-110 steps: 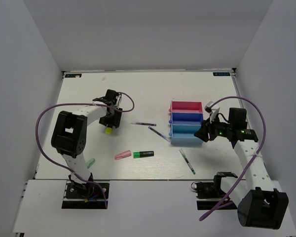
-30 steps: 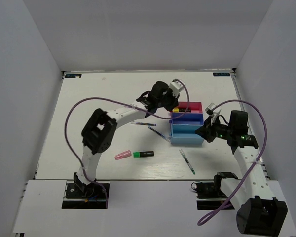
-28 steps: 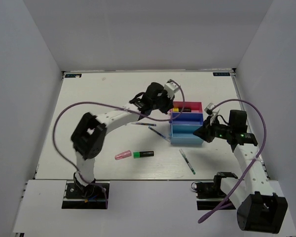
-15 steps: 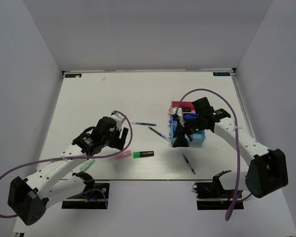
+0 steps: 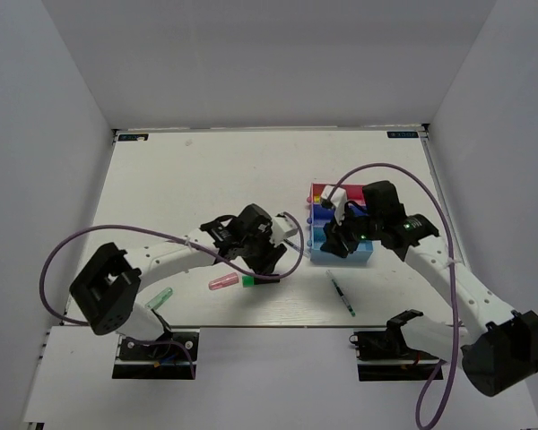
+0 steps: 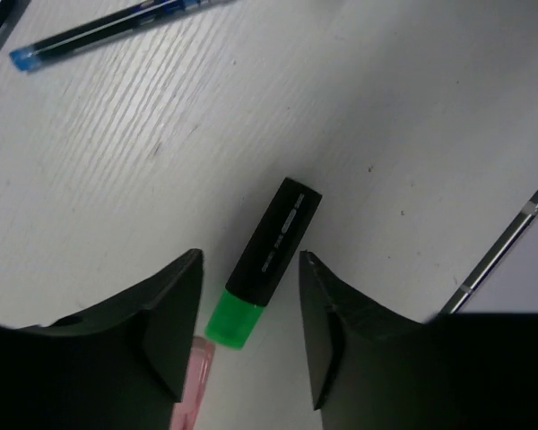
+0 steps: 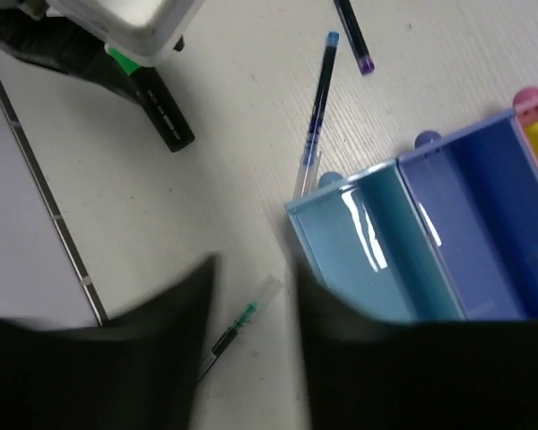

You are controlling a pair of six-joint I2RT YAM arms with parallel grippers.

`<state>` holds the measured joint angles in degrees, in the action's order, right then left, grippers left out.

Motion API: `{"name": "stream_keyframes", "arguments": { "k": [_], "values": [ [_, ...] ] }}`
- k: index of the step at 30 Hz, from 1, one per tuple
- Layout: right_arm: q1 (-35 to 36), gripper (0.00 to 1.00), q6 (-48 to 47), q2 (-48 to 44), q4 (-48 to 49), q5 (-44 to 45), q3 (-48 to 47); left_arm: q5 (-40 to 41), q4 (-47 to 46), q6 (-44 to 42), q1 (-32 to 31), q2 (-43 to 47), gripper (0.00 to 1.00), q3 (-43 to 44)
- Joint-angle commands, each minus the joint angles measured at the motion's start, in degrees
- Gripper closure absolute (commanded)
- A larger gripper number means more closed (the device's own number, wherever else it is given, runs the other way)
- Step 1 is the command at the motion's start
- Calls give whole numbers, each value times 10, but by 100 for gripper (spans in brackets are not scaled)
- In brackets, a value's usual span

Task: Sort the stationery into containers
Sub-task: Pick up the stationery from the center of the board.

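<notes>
Here, on the white-walled table (image 5: 179, 179), the left end effector (image 6: 248, 260) gapes astride the green highlighter (image 6: 278, 231), the right end effector (image 7: 255, 278) by the trays.

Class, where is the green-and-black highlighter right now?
In the left wrist view, the green-and-black highlighter lies on the table between the open fingers of the left gripper, its green end beside the pink highlighter; seen from above, it is left of the trays.

Highlighter (image 6: 273, 242) under left claw (image 6: 249, 258), another highlighter (image 6: 190, 394) at its end, trays (image 7: 359, 251) to the right, pen (image 7: 321, 90) just left of them
</notes>
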<state>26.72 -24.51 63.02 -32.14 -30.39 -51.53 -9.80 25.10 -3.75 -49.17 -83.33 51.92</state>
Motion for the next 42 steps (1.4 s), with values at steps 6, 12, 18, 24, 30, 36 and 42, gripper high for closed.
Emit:
{"name": "stream_keyframes", "arguments": {
  "k": [6,12,18,24,30,36,42],
  "values": [
    [3,10,-111,11,-85,-101,15,145,67,132,45,77,33,28],
    [85,20,-220,117,-58,-149,-4,248,202,222,169,309,21,-30],
    [213,23,-233,218,43,-55,-12,297,266,232,209,458,15,-102],
    [285,24,-162,289,174,112,-52,330,249,225,217,541,13,-158],
    [308,24,-146,342,204,185,-77,318,227,217,217,556,13,-177],
    [319,27,-136,394,153,140,-126,302,214,220,217,558,12,-193],
    [330,33,-142,412,120,108,-131,302,212,224,218,572,12,-198]
  ]
}}
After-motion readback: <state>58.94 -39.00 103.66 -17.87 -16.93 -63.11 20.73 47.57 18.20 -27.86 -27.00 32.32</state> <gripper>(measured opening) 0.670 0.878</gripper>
